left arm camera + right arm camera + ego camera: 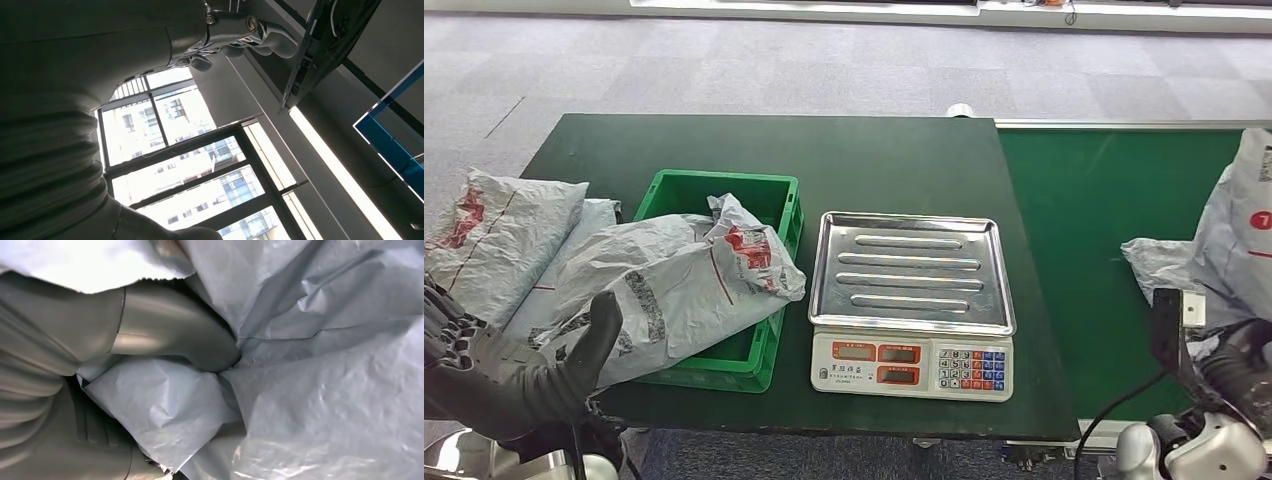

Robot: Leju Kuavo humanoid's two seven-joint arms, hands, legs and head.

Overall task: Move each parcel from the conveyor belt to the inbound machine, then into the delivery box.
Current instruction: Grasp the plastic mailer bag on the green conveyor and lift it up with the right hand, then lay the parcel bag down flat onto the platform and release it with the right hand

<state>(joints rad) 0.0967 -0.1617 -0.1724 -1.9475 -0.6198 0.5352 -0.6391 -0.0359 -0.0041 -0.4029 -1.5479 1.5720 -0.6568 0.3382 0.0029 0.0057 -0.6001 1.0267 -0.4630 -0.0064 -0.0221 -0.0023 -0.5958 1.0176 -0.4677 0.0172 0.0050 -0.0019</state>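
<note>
I have my right hand point(150, 350) on the grey parcel point(1234, 230) at the right end of the conveyor belt point(1104, 220), near its front edge. In the right wrist view the thumb is dug into the crumpled plastic with film bunched around it, so I judge the hand clamped on the bag. My left hand point(514, 380) hangs low by the table's front left corner with nothing in it; I cannot tell how its fingers lie.

The scale point(912, 300) sits at the table's front edge beside the belt, its steel tray bare. The green crate point(769, 190) to its left already has a parcel point(674, 280) slumped over its left rim, and two more bags point(494, 240) lie at the table's left edge.

This parcel looks like a soft mailer: light, floppy and slick. I expect it to sag and slide in a loose hold, so I'd grip a thick gathered fold rather than the flat face.
</note>
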